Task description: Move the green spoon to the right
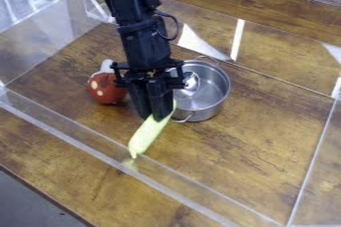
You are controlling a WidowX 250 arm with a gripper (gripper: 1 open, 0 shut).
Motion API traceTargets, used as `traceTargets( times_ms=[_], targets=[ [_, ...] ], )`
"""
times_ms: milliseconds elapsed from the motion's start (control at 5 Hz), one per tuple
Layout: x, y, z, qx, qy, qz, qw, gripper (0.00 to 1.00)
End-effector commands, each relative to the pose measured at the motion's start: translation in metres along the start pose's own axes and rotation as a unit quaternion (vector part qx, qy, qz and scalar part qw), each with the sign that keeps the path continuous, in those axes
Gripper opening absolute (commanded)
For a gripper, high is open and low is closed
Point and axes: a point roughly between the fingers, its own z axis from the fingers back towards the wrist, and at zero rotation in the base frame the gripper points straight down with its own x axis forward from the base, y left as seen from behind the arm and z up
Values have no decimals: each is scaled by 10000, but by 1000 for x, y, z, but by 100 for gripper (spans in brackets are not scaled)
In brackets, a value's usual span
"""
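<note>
The green spoon (143, 138) is a slim pale yellow-green piece slanting down to the left, its lower tip near the wooden table. Its upper end sits between the dark fingers of my gripper (155, 113), which points steeply down and looks shut on it. Just right of the gripper, almost touching it, stands the shiny steel pot (210, 79). The arm hides the pot's left rim.
A round red-and-white toy (106, 89) lies just left of the gripper. Low clear plastic walls (200, 203) fence the wooden table (266, 141) on all sides; the front wall runs close below the spoon's tip.
</note>
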Motion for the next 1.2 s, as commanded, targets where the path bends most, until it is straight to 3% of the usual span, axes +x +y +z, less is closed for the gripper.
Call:
traceTargets(
  times_ms=[0,400,600,800,1000],
  targets=[
    [7,-23,24,221,-162,-482,9985,0],
    [25,-74,50,635,-342,-1091,9914,0],
    [45,-106,41,703,-413,-1353,9874,0],
    [54,-123,13,666,-360,-1505,9857,100],
    [56,-122,-12,571,-279,-1737,9828,0]
  ],
)
